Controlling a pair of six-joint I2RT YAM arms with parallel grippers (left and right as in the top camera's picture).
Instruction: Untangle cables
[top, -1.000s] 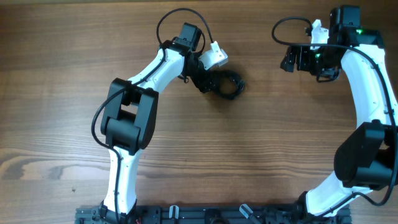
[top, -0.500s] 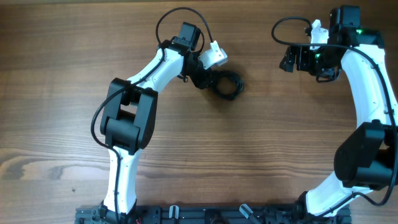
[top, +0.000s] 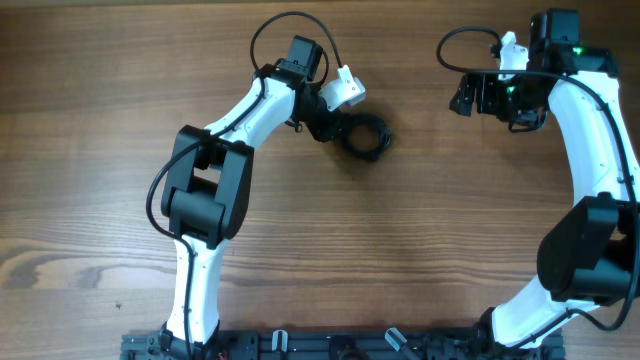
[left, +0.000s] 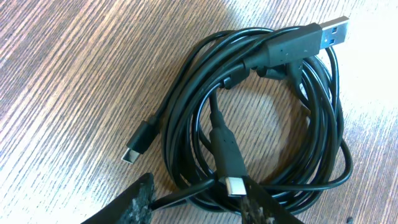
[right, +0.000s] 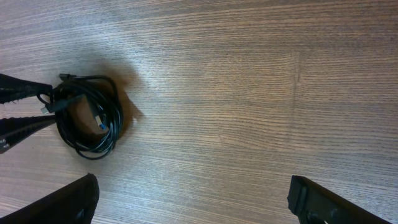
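The cables (top: 366, 135) lie as one small black coil on the wooden table, just right of centre toward the back. In the left wrist view the coil (left: 320, 124) shows a USB-A plug (left: 329, 31) at the top and two small plugs (left: 134, 152) pointing toward me. My left gripper (top: 345, 130) reaches the coil's near edge. Its jaws (left: 199, 199) are partly closed and flank several strands; one strand touches the left finger, and wood still shows beside it. My right gripper (top: 462, 97) hovers open, well to the right, with the coil (right: 115, 118) far to its left.
Bare wood grain table (top: 420, 250) surrounds the coil. The right gripper (right: 193, 193) has only wood between its wide-spread fingers. Both arm bases stand along the front edge (top: 330, 345).
The left jaws have narrowed around the near edge of the coil, and the coil lies much as before. The right arm has not moved.
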